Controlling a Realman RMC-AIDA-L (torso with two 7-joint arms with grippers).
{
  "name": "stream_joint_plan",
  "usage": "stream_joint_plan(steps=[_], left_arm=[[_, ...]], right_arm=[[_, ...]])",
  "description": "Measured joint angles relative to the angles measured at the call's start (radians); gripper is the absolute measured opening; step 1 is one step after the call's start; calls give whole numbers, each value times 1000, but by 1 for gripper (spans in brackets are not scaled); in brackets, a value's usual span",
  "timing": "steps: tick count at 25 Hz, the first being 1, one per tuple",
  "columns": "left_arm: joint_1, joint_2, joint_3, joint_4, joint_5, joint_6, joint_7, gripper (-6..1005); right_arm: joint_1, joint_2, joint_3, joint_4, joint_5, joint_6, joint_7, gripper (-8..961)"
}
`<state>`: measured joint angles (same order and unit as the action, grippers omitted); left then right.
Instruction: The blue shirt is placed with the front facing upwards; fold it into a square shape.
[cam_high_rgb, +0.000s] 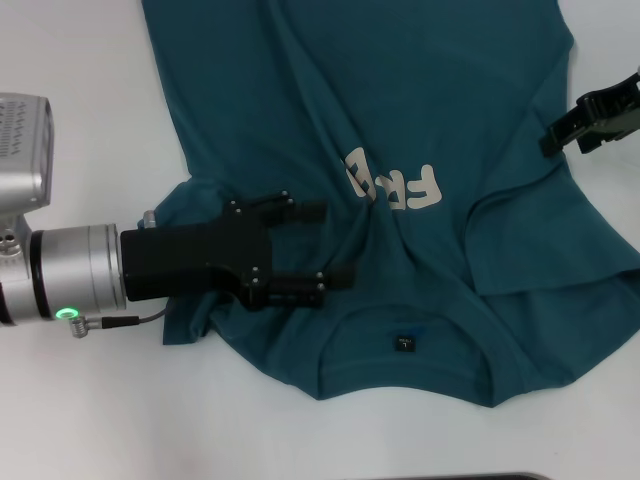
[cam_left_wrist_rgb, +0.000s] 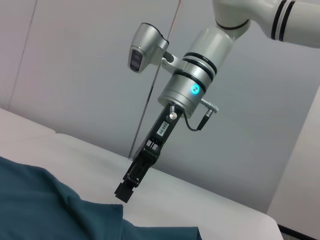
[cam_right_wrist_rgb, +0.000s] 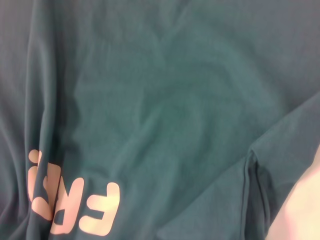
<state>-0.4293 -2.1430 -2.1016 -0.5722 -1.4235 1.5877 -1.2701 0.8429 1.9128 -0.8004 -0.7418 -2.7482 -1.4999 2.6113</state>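
Note:
The blue shirt (cam_high_rgb: 400, 100) lies front up on the white table, its collar with the small black label (cam_high_rgb: 403, 343) nearest me and cream letters (cam_high_rgb: 395, 185) on the chest. My left gripper (cam_high_rgb: 325, 245) is open, low over the bunched sleeve and shoulder on the left side, with nothing between its fingers. My right gripper (cam_high_rgb: 550, 140) hangs part open and empty over the shirt's right edge. It also shows in the left wrist view (cam_left_wrist_rgb: 123, 192), just above the cloth (cam_left_wrist_rgb: 40, 205). The right wrist view shows the shirt (cam_right_wrist_rgb: 150, 100) and its letters (cam_right_wrist_rgb: 75, 210).
White table (cam_high_rgb: 80, 50) surrounds the shirt. The sleeve on the right side (cam_high_rgb: 540, 250) lies folded in over the body. A grey wall panel (cam_left_wrist_rgb: 75, 75) stands behind the table's far edge.

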Motion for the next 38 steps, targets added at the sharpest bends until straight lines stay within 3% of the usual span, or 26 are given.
stream_joint_plan(steps=[8,11,21,27,38], left_arm=[[3,2,0,0,0,13,0,903],[4,2,0,0,0,13,0,902],[5,0,0,0,0,14,0,903],[5,0,0,0,0,14,0,902],[3,0,0,0,7,13,0,903]], right_arm=[[-2,2,5,6,-1,4,-3,607],[-4,2,5,20,-3,14,-9,417],[-2,3,3,44,-2,45,-16,375],[-2,3,4,44,1,51,-23,213],[-4,2,0,44,-6,52,-26,77]])
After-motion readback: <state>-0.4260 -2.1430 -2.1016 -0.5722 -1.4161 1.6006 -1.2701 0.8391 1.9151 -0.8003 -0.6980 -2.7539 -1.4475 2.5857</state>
